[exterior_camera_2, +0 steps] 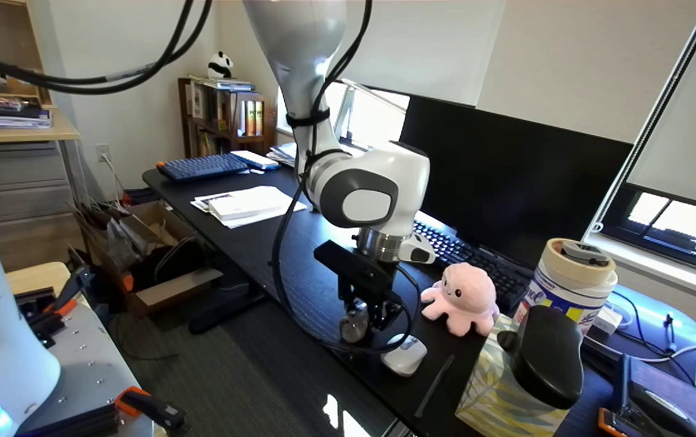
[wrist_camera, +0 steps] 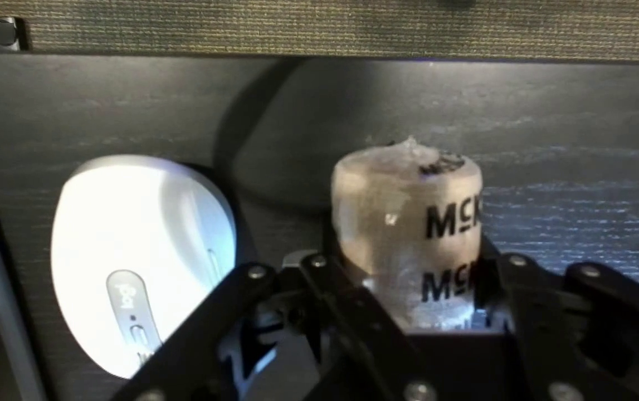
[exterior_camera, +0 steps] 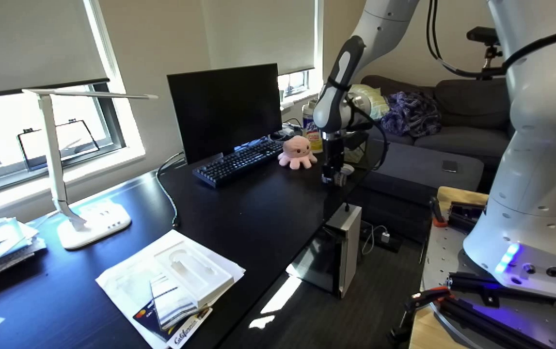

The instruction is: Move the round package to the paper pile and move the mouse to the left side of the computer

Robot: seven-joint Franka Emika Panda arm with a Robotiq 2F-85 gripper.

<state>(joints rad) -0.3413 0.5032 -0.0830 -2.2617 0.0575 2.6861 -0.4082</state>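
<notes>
Where the desk [exterior_camera: 258, 208] has the edge closest to the arm [exterior_camera: 382, 31], I can see the gripper [wrist_camera: 411, 284] pointing down, its jaws clasped on either side of the round package [wrist_camera: 403, 206], a wrapped roll with black lettering; whether that roll touches the desk, I can't tell. Just beside it, near the same edge, lies the white mouse [exterior_camera_2: 405, 356]. Well along that edge the paper pile [exterior_camera: 132, 271] spreads out, a shallow white tray [exterior_camera: 202, 274] on top. Farther in, a pink plush octopus [exterior_camera: 297, 151] sits near one end of the black keyboard [exterior_camera: 239, 163]. Behind the keyboard, toward the far edge, stands the computer [exterior_camera: 224, 111], its screen dark, with a white lamp [exterior_camera: 55, 160] near that edge too.
</notes>
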